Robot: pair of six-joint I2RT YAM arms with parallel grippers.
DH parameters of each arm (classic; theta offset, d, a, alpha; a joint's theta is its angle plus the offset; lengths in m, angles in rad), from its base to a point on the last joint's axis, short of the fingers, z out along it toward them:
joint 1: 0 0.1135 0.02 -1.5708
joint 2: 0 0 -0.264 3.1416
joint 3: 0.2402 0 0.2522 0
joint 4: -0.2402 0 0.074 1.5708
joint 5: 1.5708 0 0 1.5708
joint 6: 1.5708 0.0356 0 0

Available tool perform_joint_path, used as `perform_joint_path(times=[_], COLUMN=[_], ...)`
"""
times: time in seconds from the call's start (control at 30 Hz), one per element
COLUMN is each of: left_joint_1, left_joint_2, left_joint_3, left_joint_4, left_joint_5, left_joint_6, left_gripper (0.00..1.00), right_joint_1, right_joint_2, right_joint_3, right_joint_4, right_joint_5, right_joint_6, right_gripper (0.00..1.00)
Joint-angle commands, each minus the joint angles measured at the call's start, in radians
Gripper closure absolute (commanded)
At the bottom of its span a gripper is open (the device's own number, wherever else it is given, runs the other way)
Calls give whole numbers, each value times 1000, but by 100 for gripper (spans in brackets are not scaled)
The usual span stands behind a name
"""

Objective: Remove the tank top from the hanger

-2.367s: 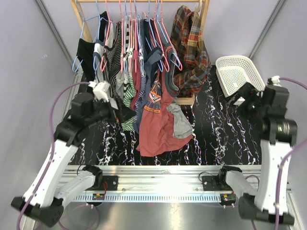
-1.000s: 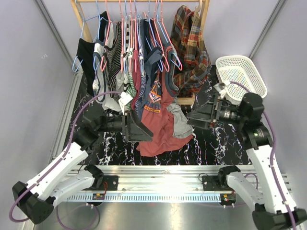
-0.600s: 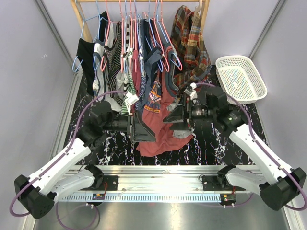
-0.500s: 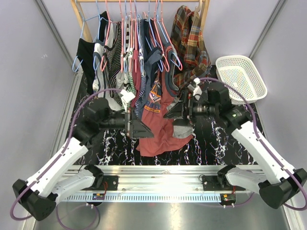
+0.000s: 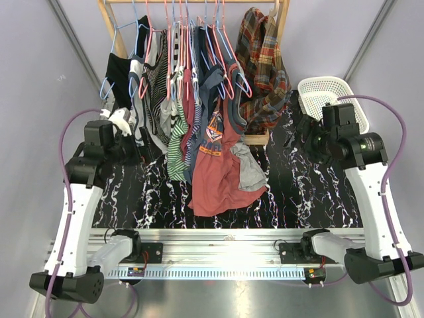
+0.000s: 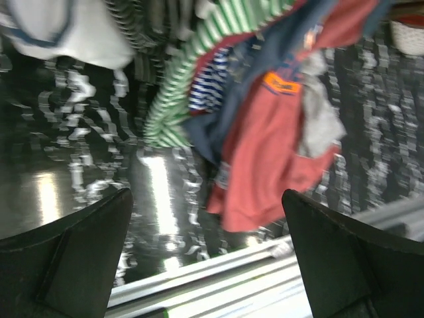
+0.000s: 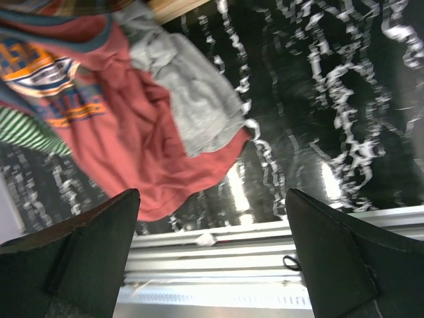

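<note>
The tank top [image 5: 177, 142], with thin green and white stripes, hangs on the rack among other clothes, just left of the large red print shirt [image 5: 218, 173]. It also shows in the left wrist view [image 6: 189, 76] and at the left edge of the right wrist view [image 7: 26, 129]. My left gripper [image 5: 147, 151] is open and empty, to the left of the tank top and apart from it [image 6: 205, 195]. My right gripper [image 5: 299, 136] is open and empty, well to the right of the clothes near the basket [image 7: 212, 192].
A wooden rack [image 5: 283, 20] holds several garments on pink and blue hangers, with a plaid shirt [image 5: 265, 66] at its right end. A grey garment [image 5: 250, 169] hangs by the red shirt. A white basket [image 5: 331, 99] stands at the back right. A metal rail [image 5: 218, 242] runs along the near edge.
Both arms have pulled back from the hanging clothes: the left gripper moved left, the right gripper moved right toward the basket. The clothes hang free again.
</note>
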Motion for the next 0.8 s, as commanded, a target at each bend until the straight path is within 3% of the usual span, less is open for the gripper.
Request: perform_joint_path(times=[0.0,0.07,0.2,0.37,0.53,0.77], left_joint_1=[28,83,93,137,139,136], left_joint_2=[46,86,160,218,209,38], left_joint_3=[14,-42,-155,-240,-148,-26], left_joint_4=[-42,-25,33,87,61,32], left_joint_5=[-199,-219,-251,-248,-231,-144], left_joint_6=[93,105,87,84,93,79], left_gripper=[1,1,1,1,1,1], right_joint_1=[-1,-1,-1,-1,-1,-1], right_joint_2=[53,98,177,276,257,72], right_joint_3=[41,-63,-230,-317,-196,62], right_joint_4=[-58,3,123,218,174,39], right_joint_5=[155,147,155,126,172,221], right_joint_6=[-75,-81,-75,-92,-107,-118], right_gripper=[0,0,0,0,0,0])
